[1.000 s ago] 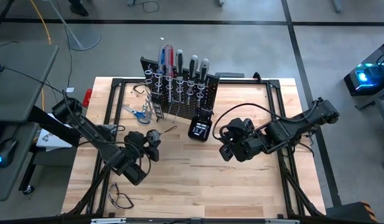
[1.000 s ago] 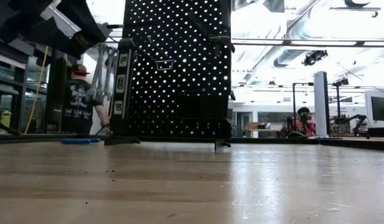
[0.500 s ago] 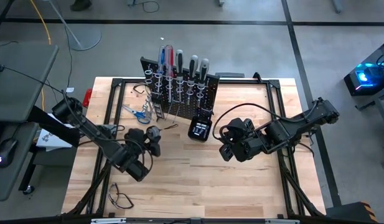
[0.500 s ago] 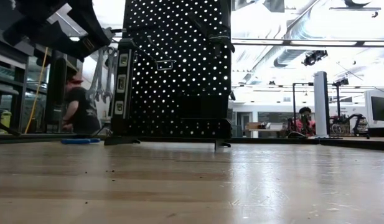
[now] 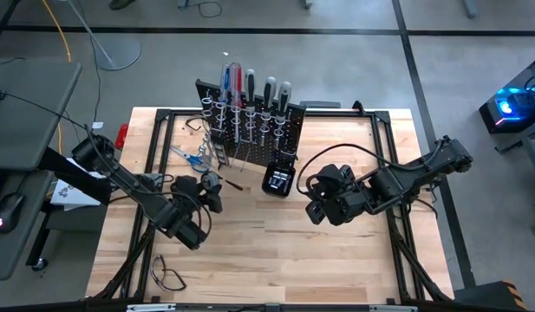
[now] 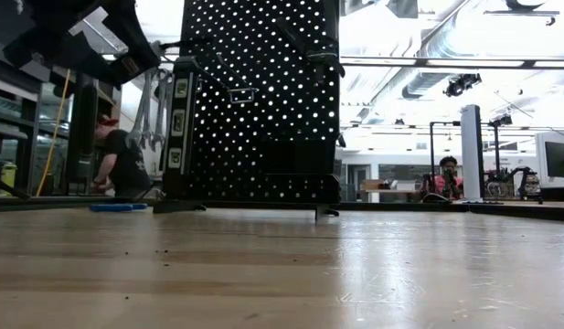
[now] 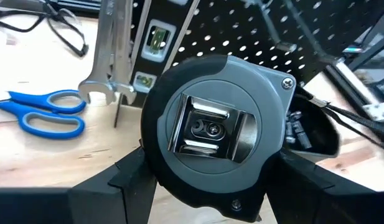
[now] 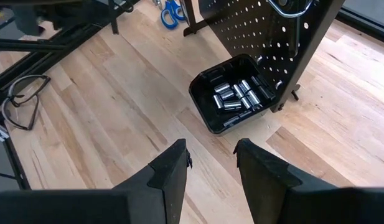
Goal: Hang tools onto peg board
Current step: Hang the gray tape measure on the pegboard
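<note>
A grey-and-black tape measure (image 7: 216, 134) is clamped in the left gripper (image 7: 207, 180) near the peg board (image 5: 250, 130), where its clip must be hooked next, while the right gripper (image 8: 210, 163) is held part-open and empty over the counter (image 5: 336, 260).

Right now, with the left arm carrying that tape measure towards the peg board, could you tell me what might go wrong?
1. The tape measure is round and bulky; held only at its sides by the left gripper, it might slip or twist.
2. Wrenches already hang near the peg board; the tape measure could knock them off.
3. The blue scissors lie on the table below the approach and could be swept aside.
The right gripper waits open, away from this.
</note>
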Robot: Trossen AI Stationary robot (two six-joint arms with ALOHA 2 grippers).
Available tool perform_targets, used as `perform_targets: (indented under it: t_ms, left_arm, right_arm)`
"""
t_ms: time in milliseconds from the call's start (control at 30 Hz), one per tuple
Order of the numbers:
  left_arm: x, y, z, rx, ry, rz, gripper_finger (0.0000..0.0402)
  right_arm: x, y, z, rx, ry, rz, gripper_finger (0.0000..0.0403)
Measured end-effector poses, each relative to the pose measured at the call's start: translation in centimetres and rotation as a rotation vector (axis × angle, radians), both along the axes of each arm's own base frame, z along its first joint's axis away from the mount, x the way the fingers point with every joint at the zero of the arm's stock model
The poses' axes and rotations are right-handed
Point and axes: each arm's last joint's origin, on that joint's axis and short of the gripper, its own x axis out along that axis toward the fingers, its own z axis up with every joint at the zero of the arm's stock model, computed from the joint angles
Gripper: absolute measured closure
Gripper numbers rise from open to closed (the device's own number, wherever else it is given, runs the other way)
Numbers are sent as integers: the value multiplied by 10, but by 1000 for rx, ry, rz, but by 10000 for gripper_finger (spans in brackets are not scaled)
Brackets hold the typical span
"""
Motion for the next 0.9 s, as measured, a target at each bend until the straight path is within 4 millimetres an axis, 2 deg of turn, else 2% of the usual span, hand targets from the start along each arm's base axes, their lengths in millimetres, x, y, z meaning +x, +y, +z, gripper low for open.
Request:
perform_targets:
  t_ms: [400, 600, 900]
  left_arm:
    - [-2, 14, 21, 54, -149, 10, 170]
    - [8, 23, 22, 71, -117, 21, 170]
    - [11, 36, 20, 62, -44, 65, 170]
  right_arm:
    - [0, -1, 0, -2, 4, -5, 270]
    - [0, -1, 0, -2, 3, -5, 270]
    - [0, -1, 0, -2, 4, -5, 270]
